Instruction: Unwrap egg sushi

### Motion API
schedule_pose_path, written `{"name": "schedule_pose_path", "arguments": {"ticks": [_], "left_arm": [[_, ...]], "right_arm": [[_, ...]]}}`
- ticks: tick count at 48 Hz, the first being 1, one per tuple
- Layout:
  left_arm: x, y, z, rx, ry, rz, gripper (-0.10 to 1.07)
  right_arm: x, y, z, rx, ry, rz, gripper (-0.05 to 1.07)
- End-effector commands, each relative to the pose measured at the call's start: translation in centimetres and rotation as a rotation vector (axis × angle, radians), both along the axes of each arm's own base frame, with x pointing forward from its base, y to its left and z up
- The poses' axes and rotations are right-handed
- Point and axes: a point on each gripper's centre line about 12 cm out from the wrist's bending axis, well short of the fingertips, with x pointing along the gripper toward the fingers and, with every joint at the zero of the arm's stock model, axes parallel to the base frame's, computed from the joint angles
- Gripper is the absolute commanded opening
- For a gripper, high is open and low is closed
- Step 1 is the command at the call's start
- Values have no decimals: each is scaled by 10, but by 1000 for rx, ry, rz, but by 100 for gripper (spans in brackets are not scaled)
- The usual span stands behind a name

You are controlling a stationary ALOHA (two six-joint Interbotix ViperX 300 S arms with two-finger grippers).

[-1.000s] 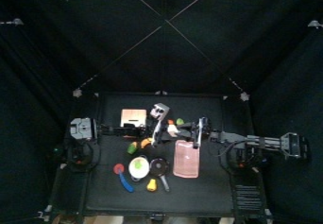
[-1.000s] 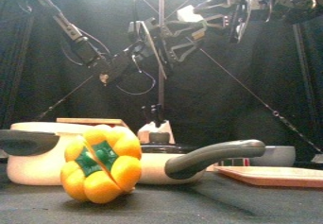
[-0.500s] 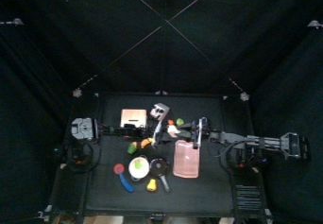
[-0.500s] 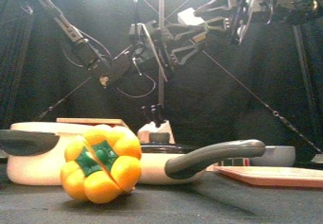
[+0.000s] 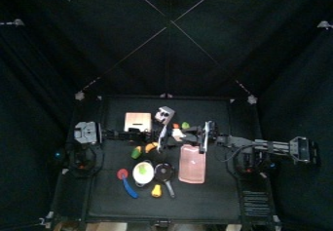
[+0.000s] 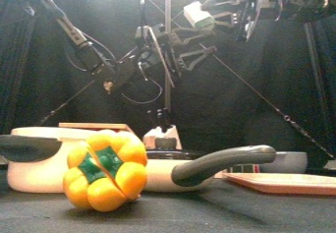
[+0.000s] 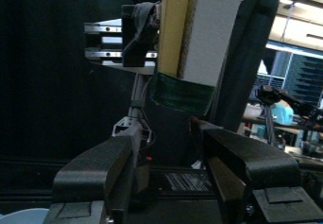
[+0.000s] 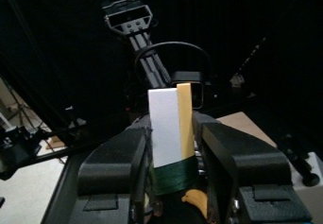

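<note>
The egg sushi is held high above the counter. Nearest sits a yellow pepper, then a pan. The right claw clamps the sushi; the left claw is spread beside it.

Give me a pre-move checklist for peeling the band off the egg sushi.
1. Right gripper shut on the egg sushi: ok.
2. Sushi raised clear of the pan: ok.
3. Left gripper open: ok.
4. Dark band still around the sushi: ok.
5. Left gripper lined up with the band: ok, the band shows just beyond its jaws.
6. Left fingers touching the band: not yet.
</note>
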Motion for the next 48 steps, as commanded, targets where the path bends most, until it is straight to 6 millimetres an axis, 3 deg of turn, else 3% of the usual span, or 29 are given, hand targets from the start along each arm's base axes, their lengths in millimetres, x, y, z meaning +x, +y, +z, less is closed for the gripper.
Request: {"name": "schedule_pose_path", "arguments": {"ticks": [1,10,17,24,48], "left_arm": [[-3,1,14,11,-33,6,86],[-13,0,14,18,-21,4,93],[-17,0,27,29,-47,5,101],[-15,1,36,50,-77,17,102],[5,6,35,80,-118,92,102]], "right_arm": [[-2,1,10,-5,-36,2,61],[-2,0,9,3,-35,0,61],[0,1,6,-1,-25,4,61],[1,0,3,-5,-15,-1,61],[0,-3,2,-28,-10,-5,61]]}}
